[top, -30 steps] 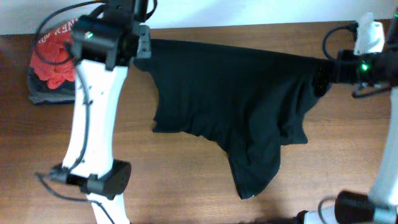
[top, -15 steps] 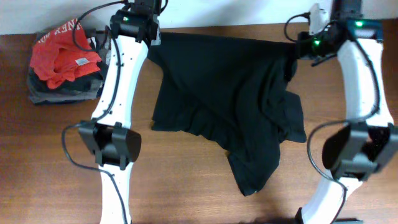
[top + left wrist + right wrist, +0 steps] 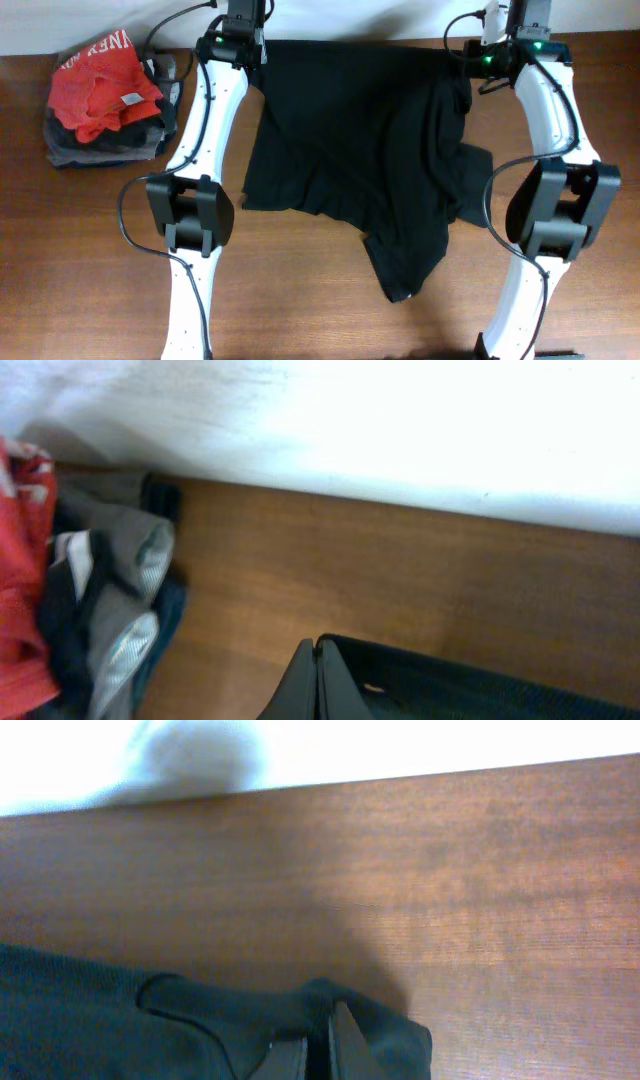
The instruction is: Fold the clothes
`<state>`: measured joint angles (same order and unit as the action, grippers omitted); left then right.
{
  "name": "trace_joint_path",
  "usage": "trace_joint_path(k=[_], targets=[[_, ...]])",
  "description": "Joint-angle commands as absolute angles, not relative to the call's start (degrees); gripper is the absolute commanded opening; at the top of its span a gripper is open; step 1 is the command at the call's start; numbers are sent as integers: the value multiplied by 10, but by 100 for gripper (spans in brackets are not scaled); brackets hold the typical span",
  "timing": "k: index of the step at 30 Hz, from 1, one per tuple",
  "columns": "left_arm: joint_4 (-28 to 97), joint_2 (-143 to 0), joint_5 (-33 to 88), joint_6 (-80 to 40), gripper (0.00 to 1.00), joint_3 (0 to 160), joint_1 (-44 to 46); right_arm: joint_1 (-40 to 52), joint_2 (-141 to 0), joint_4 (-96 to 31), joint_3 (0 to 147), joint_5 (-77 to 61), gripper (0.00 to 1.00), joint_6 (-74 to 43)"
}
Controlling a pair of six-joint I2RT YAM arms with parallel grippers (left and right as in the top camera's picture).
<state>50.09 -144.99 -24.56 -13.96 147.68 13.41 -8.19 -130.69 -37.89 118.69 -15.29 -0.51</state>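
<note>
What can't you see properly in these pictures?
- Left wrist: the left gripper is cut off by the bottom edge.
- Right wrist: the right gripper, cut off likewise.
- Overhead: both grips on the black T-shirt hide beneath the wrists.
- Overhead: lettering on the red garment is crumpled, partly unreadable.

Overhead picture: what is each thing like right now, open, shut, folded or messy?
black soft-fabric short-sleeved T-shirt: unfolded, rumpled, far edge pinched at both corners.
left tool: shut on the T-shirt.
right tool: shut on the T-shirt.
red garment with white lettering: crumpled, lying on top of the pile.
grey and dark garments: folded, stacked under the red one.
</note>
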Motion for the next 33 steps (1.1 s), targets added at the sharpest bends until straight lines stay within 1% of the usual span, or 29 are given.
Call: trace_joint_path(k=[1,7,8,9,10,11,12,14,15,17,21,25,28,29,33], targets=[[484,-1472,-262,-145,1,1477,117,-90,-1331,-343,1190,-113,4,-27],[467,-1499,-262,-145,1,1477,117,-89,-1364,-268,1190,-102,4,-27],[463,-1501,-262,-145,2,1477,117,-89,-1369,-256,1190,-99,6,-26],[459,-1510,-262,-145,25,1477,117,-89,-1374,-231,1190,-98,47,-26],[459,-1513,-262,-145,44,1477,117,-89,-1374,-221,1190,-98,67,-26],[459,-1515,-261,-142,59,1477,116,-89,-1374,-215,1191,-98,84,-26],[459,-1515,-258,-134,72,1477,115,-90,-1372,-208,1191,-98,99,-27],[459,-1514,-253,-116,95,1477,112,-91,-1366,-208,1199,-98,99,-27],[461,-1512,-253,-104,99,1480,110,-93,-1362,-215,1205,-98,99,-27],[477,-1508,-253,-90,99,1491,110,-95,-1353,-248,1226,-98,99,-27],[554,-1485,-234,-89,99,1525,110,-95,-1326,-390,1304,-98,99,-27],[614,-1455,-164,-84,99,1534,110,-93,-1311,-529,1371,-124,99,-27],[597,-1451,-77,-23,99,1533,111,-93,-1309,-608,1407,-163,99,-26],[568,-1454,-23,6,99,1532,111,-93,-1309,-634,1411,-190,99,-26],[493,-1475,39,54,99,1531,111,-92,-1310,-674,1407,-215,99,-26]])
